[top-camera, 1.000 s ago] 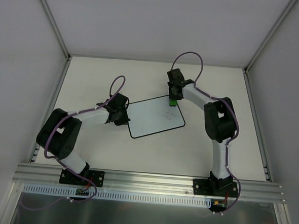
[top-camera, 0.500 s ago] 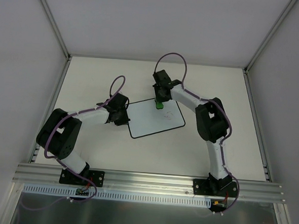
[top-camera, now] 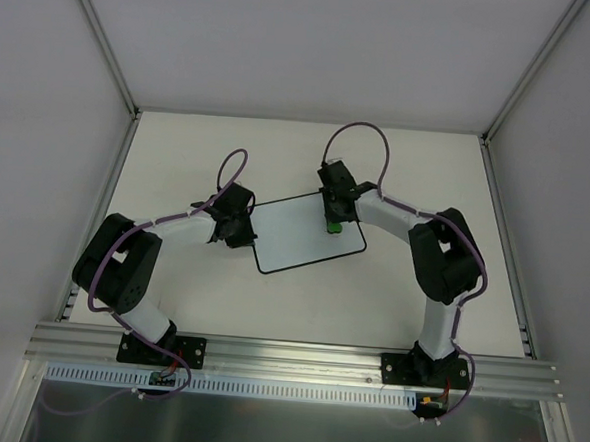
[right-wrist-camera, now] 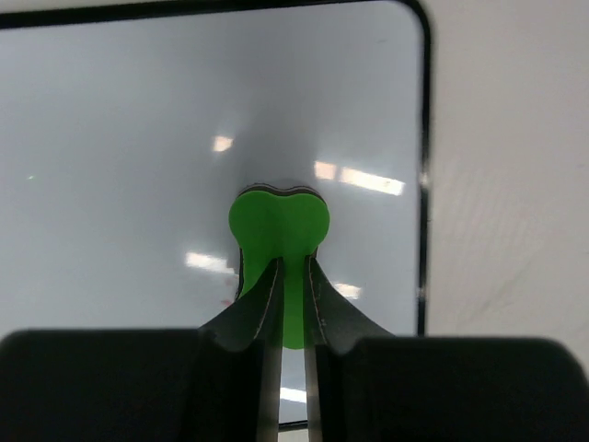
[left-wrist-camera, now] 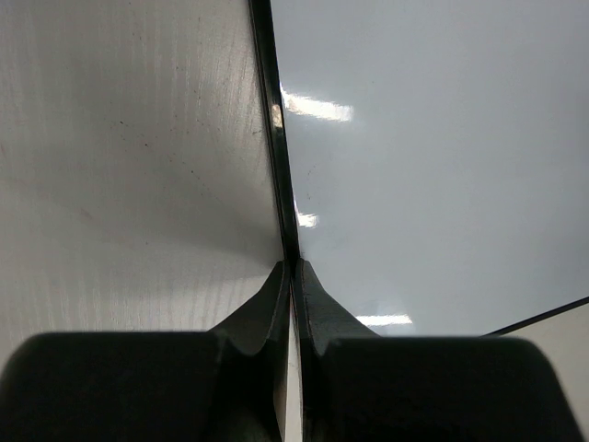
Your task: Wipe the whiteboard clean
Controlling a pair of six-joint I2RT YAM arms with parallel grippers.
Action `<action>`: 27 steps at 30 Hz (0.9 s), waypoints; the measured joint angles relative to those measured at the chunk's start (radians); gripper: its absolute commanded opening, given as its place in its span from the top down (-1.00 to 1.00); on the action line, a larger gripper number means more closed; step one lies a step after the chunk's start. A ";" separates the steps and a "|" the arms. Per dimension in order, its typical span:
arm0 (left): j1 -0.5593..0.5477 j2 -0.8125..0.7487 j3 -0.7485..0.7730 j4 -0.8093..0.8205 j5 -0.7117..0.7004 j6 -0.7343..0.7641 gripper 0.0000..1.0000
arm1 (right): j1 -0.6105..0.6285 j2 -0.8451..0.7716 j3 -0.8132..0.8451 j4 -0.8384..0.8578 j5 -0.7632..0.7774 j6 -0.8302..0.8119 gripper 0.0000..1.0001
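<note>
My left pincer [left-wrist-camera: 293, 267] pinches the left rim of the flat white rectangular whiteboard [top-camera: 299, 238] and blocks that side. My right pincer [right-wrist-camera: 291, 269], clamping the green eraser block [right-wrist-camera: 279, 214], blocks its right edge. Between them the face seems unobstructed, as does the pale tabletop [top-camera: 401, 288] around.

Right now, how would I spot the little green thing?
Look at the white board in the middle of the table. Near its right side, the right gripper pinches a small block. It is the only bright green thing there.
</note>
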 measured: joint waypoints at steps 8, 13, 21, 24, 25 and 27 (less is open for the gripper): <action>0.000 0.000 0.000 -0.002 0.000 -0.001 1.00 | 0.134 0.003 0.006 0.002 -0.018 0.024 0.99; 0.000 0.000 0.000 -0.002 0.001 -0.001 1.00 | 0.103 -0.015 -0.028 0.028 -0.042 0.059 0.99; 0.000 0.000 0.000 -0.003 0.006 -0.003 1.00 | -0.074 -0.133 -0.185 0.071 -0.034 0.118 0.99; 0.000 0.000 0.000 -0.003 0.008 -0.003 1.00 | -0.080 -0.147 -0.203 0.074 -0.011 0.148 0.99; 0.000 -0.001 0.000 -0.003 0.008 -0.004 1.00 | -0.076 -0.149 -0.207 0.075 0.003 0.156 0.99; -0.001 -0.002 -0.001 -0.003 0.008 -0.004 1.00 | -0.061 -0.150 -0.210 0.075 0.022 0.166 0.99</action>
